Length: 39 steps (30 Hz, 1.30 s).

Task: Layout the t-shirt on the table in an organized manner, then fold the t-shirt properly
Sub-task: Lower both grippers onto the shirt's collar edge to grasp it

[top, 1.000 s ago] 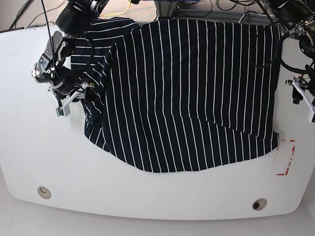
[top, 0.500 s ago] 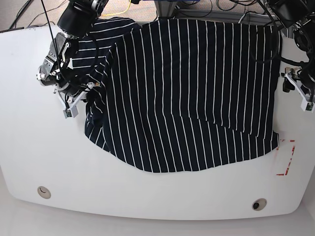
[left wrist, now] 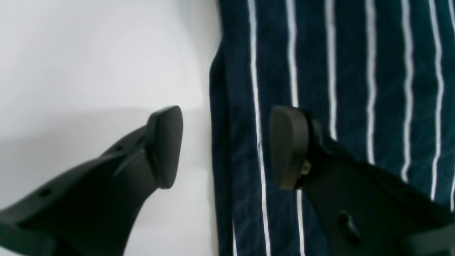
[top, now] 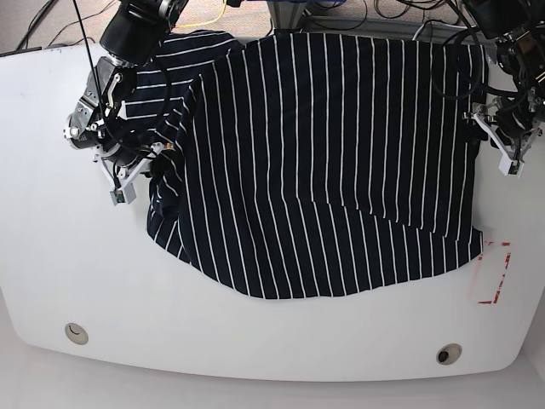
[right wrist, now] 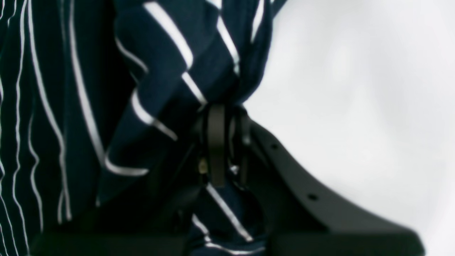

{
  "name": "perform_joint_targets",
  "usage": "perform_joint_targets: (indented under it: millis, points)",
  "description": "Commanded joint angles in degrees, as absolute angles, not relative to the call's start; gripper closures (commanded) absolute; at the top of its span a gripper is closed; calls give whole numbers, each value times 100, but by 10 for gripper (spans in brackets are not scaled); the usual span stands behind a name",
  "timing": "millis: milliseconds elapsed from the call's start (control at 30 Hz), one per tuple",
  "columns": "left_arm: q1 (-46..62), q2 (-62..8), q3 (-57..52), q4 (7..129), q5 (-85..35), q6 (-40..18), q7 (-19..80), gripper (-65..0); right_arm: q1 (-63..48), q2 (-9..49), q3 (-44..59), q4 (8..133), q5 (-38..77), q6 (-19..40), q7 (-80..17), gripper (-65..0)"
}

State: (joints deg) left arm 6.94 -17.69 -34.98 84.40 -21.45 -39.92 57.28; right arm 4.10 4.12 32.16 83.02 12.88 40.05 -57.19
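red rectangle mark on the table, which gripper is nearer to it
Left. The left gripper hovers open at the t-shirt's edge, on the same side as the red mark. The right gripper is across the table, shut on the shirt.

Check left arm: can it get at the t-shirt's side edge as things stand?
Probably yes. The left gripper is open, its fingers straddling the t-shirt edge on the table; nothing blocks it.

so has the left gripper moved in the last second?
Yes. The left gripper moved down and inward from the table edge, now straddling the t-shirt edge.
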Motion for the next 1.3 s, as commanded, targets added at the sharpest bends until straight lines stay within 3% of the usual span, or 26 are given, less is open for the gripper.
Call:
perform_joint_targets:
  millis: [0,233,333,1033,1267]
  points:
    - [637,-1903,-3530,8347,-2211,-4000,5516,-364,444,444,3213,8330,1182,4000,-5851,-46]
    - [769,-1930,-3530,8207,-2202,-4000,5305,-364,444,453,3213,8330,1182,4000,-5851,-212]
    - [760,-1930,-3521,8207,-2202,-4000,5297,-364,444,453,3213,8330,1182,4000,-5851,-255]
    - [532,-1930,-3169,7916,-2211,-4000,5279,-364,497,505,3213,8338,1165,4000,-5842,-262]
    - [180,-2079,-3143,7916,-2202,-4000,5288,-364,725,857,3284,8365,1165,4000,-5842,-262]
